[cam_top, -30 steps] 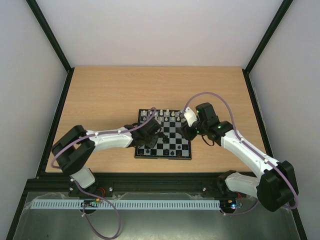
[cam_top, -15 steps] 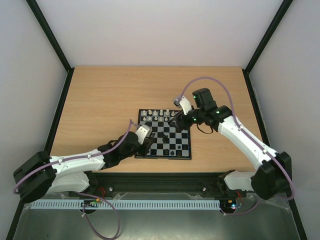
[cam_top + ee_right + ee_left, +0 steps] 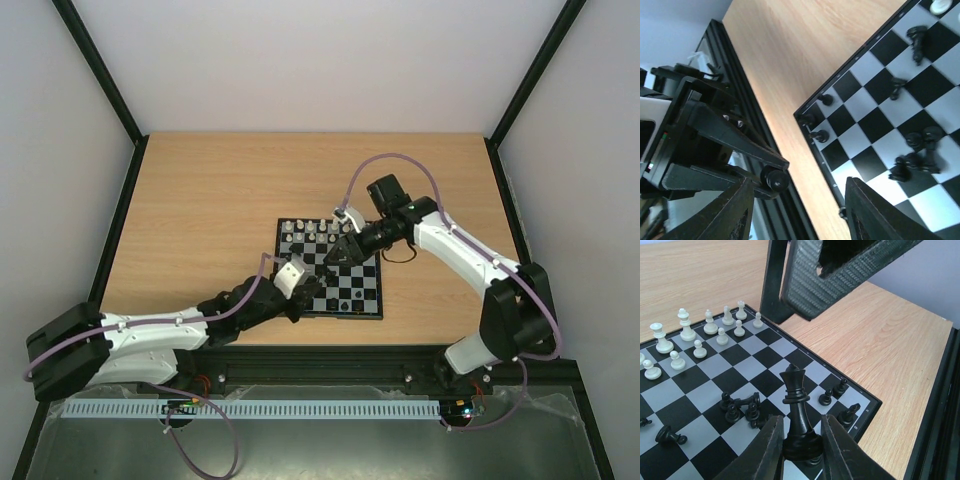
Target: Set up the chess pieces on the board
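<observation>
- Top external view: the board (image 3: 330,268) is lying flat on the table (image 3: 220,200), toward the near edge and between the two arms.
- White pieces (image 3: 312,232) are standing in a line along the board's far edge. Black pieces (image 3: 345,302) are sitting on the nearer rows, too small here to tell their types.
- The left arm (image 3: 150,330) is reaching in from the lower left, and the left gripper (image 3: 310,293) is sitting over the board's near-left corner.
- The right arm (image 3: 460,250) is stretching in from the right, and the right gripper (image 3: 340,252) is hovering over the far-right squares. I cannot tell either jaw state from this view.
- Left wrist view: the left gripper (image 3: 801,444) is pinching the base of a tall black crowned piece (image 3: 796,390) and holding it upright. I cannot tell whether it is a king or a queen, or whether it is touching the board.
- White pieces (image 3: 687,335) are standing upright at the far left. A small black cluster (image 3: 742,407) is sitting mid-board with one piece lying down. A toppled black piece (image 3: 669,436) is lying at the lower left.
- A carbon-fibre finger (image 3: 840,270) of the other arm is hanging overhead.
- Right wrist view: the right gripper (image 3: 800,187) is standing with its jaws wide apart and nothing between them, above the board's rim (image 3: 812,145) where it meets the table.
- Black pieces (image 3: 917,150) are scattered on the squares, several bunched together.
</observation>
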`<state>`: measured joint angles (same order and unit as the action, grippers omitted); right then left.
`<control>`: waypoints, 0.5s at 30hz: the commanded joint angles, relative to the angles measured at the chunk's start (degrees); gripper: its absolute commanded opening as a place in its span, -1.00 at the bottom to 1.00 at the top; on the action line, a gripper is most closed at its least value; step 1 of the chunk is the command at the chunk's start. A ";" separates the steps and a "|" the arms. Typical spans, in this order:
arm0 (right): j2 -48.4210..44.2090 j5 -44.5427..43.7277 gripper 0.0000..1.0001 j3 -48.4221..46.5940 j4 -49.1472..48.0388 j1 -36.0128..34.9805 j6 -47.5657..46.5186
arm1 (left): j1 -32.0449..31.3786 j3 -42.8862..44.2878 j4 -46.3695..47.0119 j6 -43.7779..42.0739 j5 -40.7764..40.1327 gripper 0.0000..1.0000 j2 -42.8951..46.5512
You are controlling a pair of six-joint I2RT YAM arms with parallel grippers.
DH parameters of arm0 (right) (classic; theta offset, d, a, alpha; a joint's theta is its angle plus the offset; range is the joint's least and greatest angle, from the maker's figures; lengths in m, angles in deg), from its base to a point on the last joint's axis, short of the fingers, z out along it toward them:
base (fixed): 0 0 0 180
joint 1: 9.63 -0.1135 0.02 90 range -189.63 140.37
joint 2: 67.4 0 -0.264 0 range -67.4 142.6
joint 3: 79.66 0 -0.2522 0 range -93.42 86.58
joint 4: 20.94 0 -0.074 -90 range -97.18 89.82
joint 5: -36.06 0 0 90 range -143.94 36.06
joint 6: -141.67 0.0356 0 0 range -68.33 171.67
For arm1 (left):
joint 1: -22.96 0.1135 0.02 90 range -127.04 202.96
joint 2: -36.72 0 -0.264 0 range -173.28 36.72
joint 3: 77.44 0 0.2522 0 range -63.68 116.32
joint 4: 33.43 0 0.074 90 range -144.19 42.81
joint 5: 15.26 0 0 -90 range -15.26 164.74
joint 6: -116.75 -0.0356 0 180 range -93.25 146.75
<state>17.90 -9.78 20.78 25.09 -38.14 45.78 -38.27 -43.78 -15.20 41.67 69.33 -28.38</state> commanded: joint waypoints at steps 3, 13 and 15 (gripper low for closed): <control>3.88 8.53 -0.01 -1.03 5.53 -0.32 -0.28 | -1.23 2.08 2.39 -2.33 -1.35 -0.61 -1.61; 7.05 9.29 -0.16 -0.88 7.31 -3.90 -2.01 | -1.70 2.42 2.07 -2.70 -1.95 -0.60 -1.93; 7.48 9.33 -0.26 -0.97 7.53 -4.46 -2.23 | -1.70 2.54 1.93 -2.62 -2.06 -0.60 -2.00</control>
<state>24.30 -2.78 20.73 28.85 -41.40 44.49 -39.50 -42.94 -15.36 39.83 68.41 -30.11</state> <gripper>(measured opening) 0.406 0.207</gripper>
